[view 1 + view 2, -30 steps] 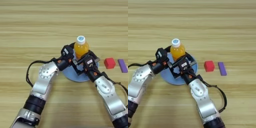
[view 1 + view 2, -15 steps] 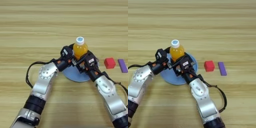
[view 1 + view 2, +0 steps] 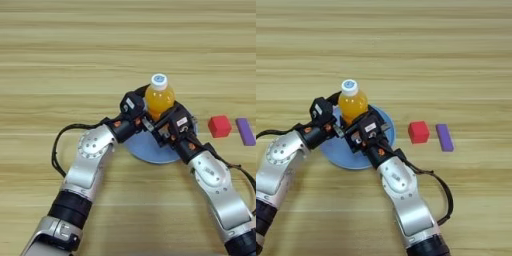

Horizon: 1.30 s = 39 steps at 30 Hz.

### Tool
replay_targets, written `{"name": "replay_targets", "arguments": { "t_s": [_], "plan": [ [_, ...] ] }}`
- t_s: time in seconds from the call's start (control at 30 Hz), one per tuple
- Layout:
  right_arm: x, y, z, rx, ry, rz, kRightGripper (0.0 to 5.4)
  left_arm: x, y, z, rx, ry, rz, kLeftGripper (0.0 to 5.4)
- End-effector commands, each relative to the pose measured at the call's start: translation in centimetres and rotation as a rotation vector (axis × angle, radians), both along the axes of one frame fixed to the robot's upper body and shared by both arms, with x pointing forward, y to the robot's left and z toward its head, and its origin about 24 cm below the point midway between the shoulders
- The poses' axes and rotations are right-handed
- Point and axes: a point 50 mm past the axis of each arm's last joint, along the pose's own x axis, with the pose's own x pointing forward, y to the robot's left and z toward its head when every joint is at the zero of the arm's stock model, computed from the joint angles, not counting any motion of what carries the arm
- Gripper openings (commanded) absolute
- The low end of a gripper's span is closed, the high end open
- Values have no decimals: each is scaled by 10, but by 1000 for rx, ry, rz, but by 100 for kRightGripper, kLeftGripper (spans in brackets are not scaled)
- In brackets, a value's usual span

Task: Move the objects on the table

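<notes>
Bottle (image 3: 159, 98) of orange drink stood upright at frame centre on the blue plate (image 3: 145, 149), right gripper clamping it; left gripper crowded close, its grasp unclear.

bottle (image 3: 159, 100) base: hidden behind both hands
plate (image 3: 145, 147): partly covered by left hand (image 3: 141, 116) and right hand (image 3: 167, 127)

Left hand (image 3: 141, 113) and right hand (image 3: 169, 126) meet mid-table.
</notes>
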Motion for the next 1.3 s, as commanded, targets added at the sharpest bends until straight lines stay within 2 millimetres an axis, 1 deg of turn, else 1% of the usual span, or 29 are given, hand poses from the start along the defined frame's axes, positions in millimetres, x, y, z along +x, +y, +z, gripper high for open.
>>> {"name": "replay_targets", "arguments": {
  "t_s": [0.03, 0.23, 0.3, 0.33, 0.83, 0.93, 1.13, 1.23, 1.3],
  "plan": [
    [2, 1, 12, 40, -49, -2, 344, 4, -1, 6, -7, -15, 4, 469],
    [4, -1, 12, 42, -49, -22, 344, 5, 1, 7, -8, -19, 9, 517],
    [6, -4, 12, 43, -54, -46, 344, 6, 3, 8, -10, -20, 15, 526],
    [7, -7, 13, 42, -58, -61, 344, 7, 3, 8, -11, -21, 19, 539],
    [17, -36, 23, 55, -133, -245, 344, 14, 19, 18, -26, -49, 63, 540],
    [20, -45, 24, 47, -142, -294, 344, 15, 22, 21, -42, -55, 70, 540],
    [25, -65, 22, 51, -127, -390, 344, 18, 31, 34, -89, -86, 102, 540],
    [27, -79, 21, 58, -121, -454, 344, 27, 41, 36, -102, -74, 172, 540],
    [29, -94, 19, 60, -110, -526, 344, 37, 52, 37, -102, -76, 272, 540]
  ]
}}
